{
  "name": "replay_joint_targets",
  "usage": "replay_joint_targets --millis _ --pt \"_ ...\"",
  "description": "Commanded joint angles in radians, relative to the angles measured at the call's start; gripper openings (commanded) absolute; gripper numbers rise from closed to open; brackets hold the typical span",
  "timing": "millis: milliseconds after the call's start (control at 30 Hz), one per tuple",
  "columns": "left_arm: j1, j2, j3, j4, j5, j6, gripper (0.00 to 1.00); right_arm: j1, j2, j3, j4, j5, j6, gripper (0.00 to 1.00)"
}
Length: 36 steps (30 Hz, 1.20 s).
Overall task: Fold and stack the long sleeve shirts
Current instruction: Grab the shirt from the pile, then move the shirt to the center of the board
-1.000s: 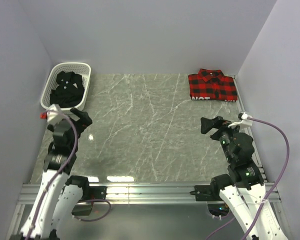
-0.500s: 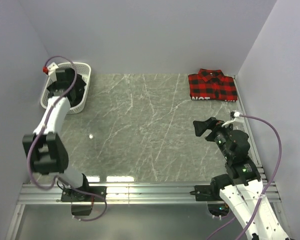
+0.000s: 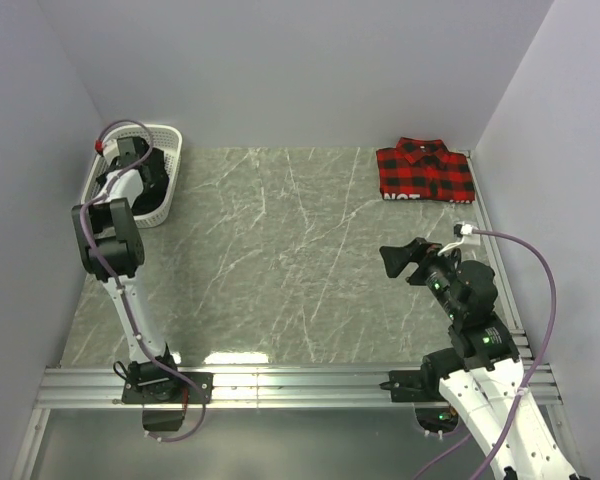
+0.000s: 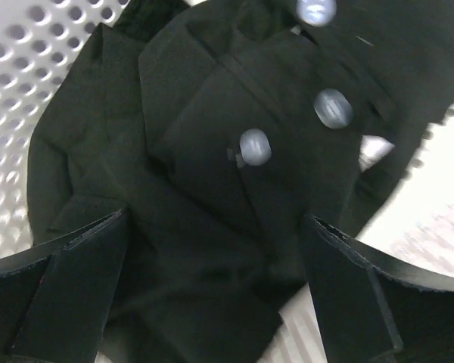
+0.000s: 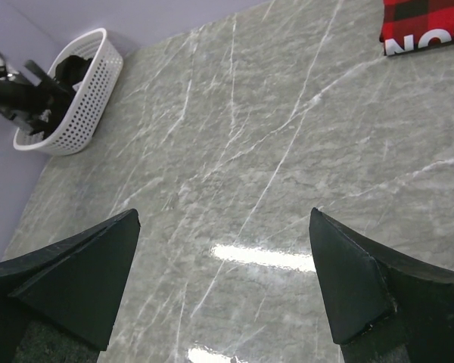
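Top external view: the left gripper (image 3: 132,165) hangs over the white mesh basket (image 3: 170,135) at the far left corner. The black shirt (image 3: 150,195) lies crumpled in the basket right beneath it. From here I cannot tell how far its jaws are spread. The right gripper (image 3: 395,258) hovers above the grey marbled tabletop (image 3: 280,250) with its jaws wide and nothing in them. The red-and-black plaid shirt (image 3: 425,172) lies folded ahead of it, well apart.

Left wrist view: the fingers (image 4: 68,295) stand wide apart and grip nothing. The black shirt fills the space below and between them, with pale buttons (image 4: 255,146) just ahead. The basket's mesh wall shows ahead to the left.

Right wrist view: the fingers (image 5: 83,272) are spread wide over bare tabletop. An edge of the plaid shirt shows far ahead to the right, and the basket with the black shirt is far ahead to the left.
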Motion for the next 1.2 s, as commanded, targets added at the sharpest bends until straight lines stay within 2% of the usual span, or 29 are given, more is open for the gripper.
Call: replay_joint_targets --millis 0,100,200,233,267,333,500,600,700,900,1167 --pt "0.012 0.073 0.101 -0.002 -0.046 0.061 0.99 0.005 0.011 -0.01 0.057 -0.036 -0.018 1.0" --pt "0.015 0.149 0.156 -0.022 -0.06 0.082 0.96 0.007 0.031 -0.014 0.062 -0.04 -0.02 1.0" --pt "0.028 0.194 0.225 -0.053 -0.037 0.091 0.64 0.005 0.051 -0.01 0.06 -0.043 -0.024 1.0" --pt "0.029 0.185 0.228 -0.027 -0.034 0.108 0.5 0.005 0.056 -0.007 0.06 -0.048 -0.029 1.0" --pt "0.028 0.173 0.227 -0.014 -0.029 0.114 0.24 0.005 0.065 -0.004 0.057 -0.051 -0.031 1.0" --pt "0.028 0.127 0.23 0.019 -0.029 0.12 0.0 0.002 0.073 0.004 0.055 -0.055 -0.034 1.0" --pt "0.028 -0.025 0.248 0.084 -0.011 0.075 0.0 0.004 0.086 0.016 0.054 -0.075 -0.035 1.0" --pt "0.019 -0.142 0.26 0.138 0.056 0.035 0.0 0.007 0.085 0.025 0.049 -0.08 -0.04 1.0" --pt "-0.015 -0.212 0.346 0.119 0.11 0.016 0.0 0.004 0.074 0.028 0.055 -0.082 -0.037 1.0" --pt "-0.158 -0.339 0.461 0.107 0.256 -0.088 0.0 0.005 0.039 0.048 0.051 -0.086 -0.028 1.0" --pt "-0.402 -0.453 0.4 0.242 0.474 -0.3 0.0 0.005 -0.041 0.065 0.026 -0.054 -0.04 1.0"
